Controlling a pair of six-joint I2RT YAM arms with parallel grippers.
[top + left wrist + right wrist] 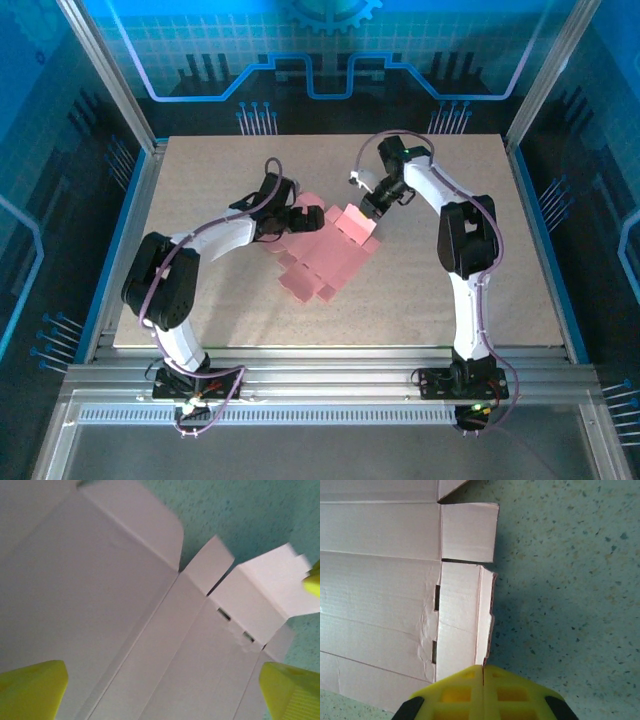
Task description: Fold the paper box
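Left gripper [162,690] is held spread above the paper box [318,250]; right gripper [482,672] pressed shut. The flap [484,615] may be crushed by skewed pushing

Paper box [318,258] on the table [431,302] — left pincer [288,218] over its left, right pincer [371,208] at its right

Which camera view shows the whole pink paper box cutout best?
The top external view: the pink creased paper box cutout lies there nearly whole, outline and tabs visible. The left wrist view gives the cutout as close panels and creases; the right wrist view, one edge with slots and flaps.
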